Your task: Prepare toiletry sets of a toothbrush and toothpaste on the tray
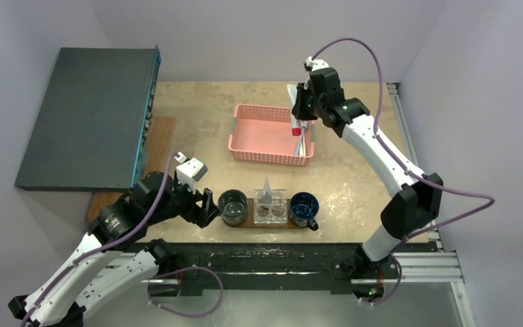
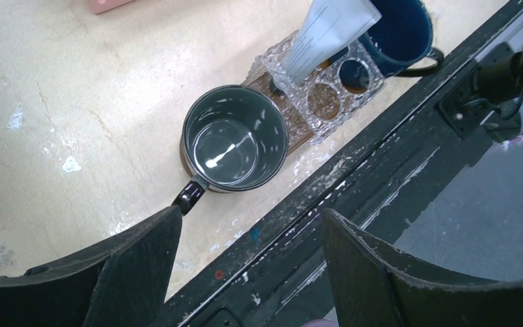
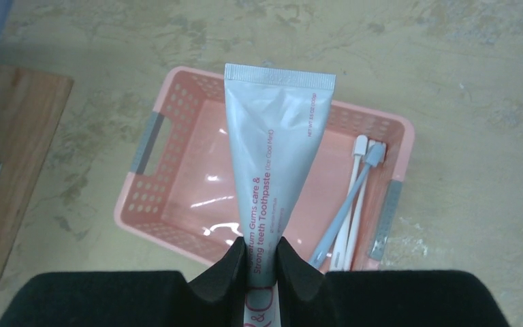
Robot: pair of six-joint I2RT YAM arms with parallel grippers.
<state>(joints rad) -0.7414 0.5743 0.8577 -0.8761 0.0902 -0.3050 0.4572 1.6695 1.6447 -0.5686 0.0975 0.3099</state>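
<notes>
1. The right pincer [image 3: 262, 248] is squeezed shut on the middle of a toothpaste tube [image 3: 276, 143]. The tube sticks out past the fingers in the middle of the right wrist view. I think it is held around its middle so one end can slide into a cup or hole.
2. This tube hangs over the pink basket [image 3: 191, 95], at the top middle of the overhead view and well apart from the tray.
3. Three toothbrushes [image 3: 351, 197], two white and one pale blue, lie side by side along the basket's right wall. I see nothing else in it.
4. The tray [image 2: 296, 121] lies at the bottom middle of the overhead view, near the front edge of the counter [image 1: 197, 109]. A grey mug [image 2: 235, 139], a clear holder [image 2: 323, 92] and a blue mug [image 2: 402, 30] stand on it in a row.
5. The grey mug is empty. A second toothpaste tube [image 2: 327, 30] stands in one hole of the holder. I cannot see well into the blue mug.
6. The left pincer [image 2: 250, 214] is wide open and holds nothing. It hangs just beside the grey mug's handle, maybe ready to steady it.
7. No toothbrush is on the tray yet, so no set is finished.
</notes>
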